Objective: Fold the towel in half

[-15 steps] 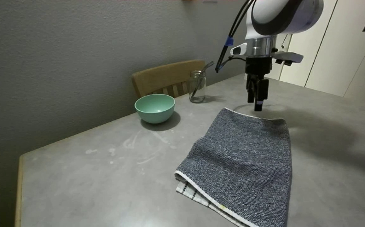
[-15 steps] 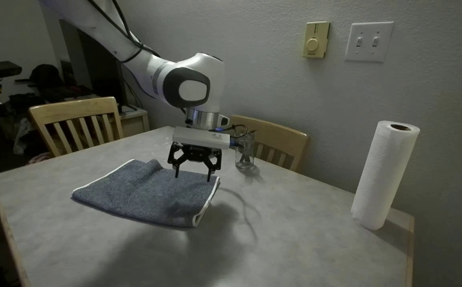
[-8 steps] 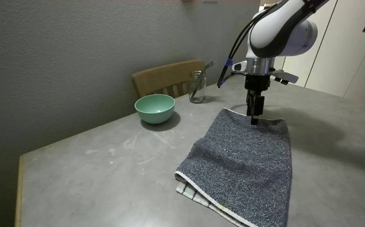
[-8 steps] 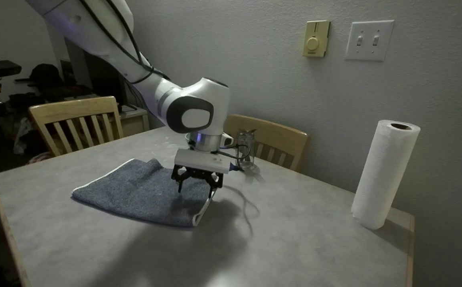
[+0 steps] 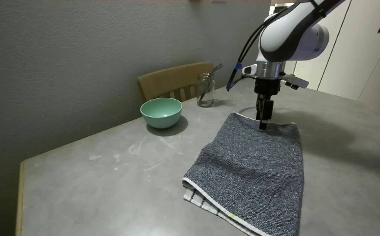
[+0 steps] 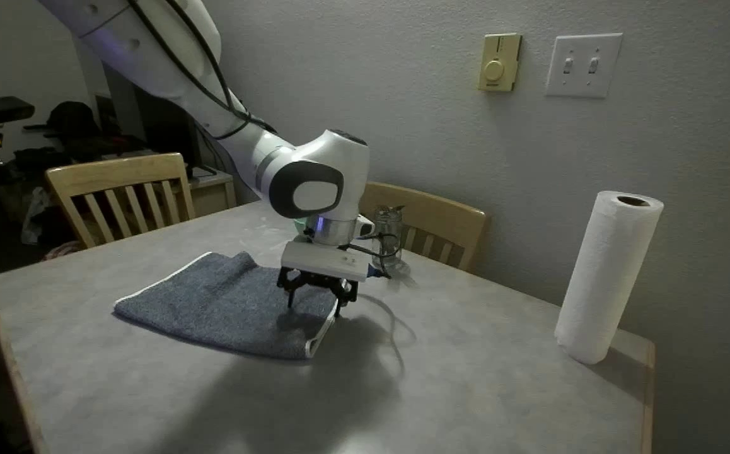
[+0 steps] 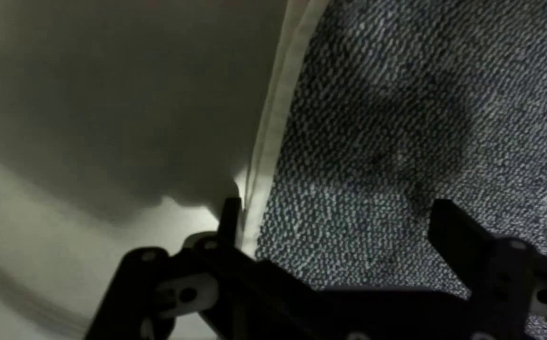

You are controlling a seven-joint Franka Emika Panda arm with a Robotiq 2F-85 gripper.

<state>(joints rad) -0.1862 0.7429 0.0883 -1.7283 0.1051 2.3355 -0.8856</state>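
So, towel (image 5: 255,170): it lies on the table (image 5: 95,196), a little rumpled, below the gripper (image 7: 337,212).
Striped layer (image 5: 197,198): it peeks out under the end away from the gripper, so the towel may be doubled already; I cannot be sure.
Fingers (image 7: 230,219): spread wide, with hold of nothing; in the wrist view one stands just outside the pale edge (image 7: 269,160), the other well in over the grey cloth. Whether the tips touch anything, I cannot tell.
Pale edge: lining up a grip on it is probably the step in hand; the fold this leads to is not yet made.
Table: the next move likely calls for the outer finger to get down to it beside the edge, then for both to draw together and pinch the towel.
Opposite edge (image 5: 209,199): once pinched, the pale edge should be lifted and carried across to meet it; catching only the top layer looks the main risk.
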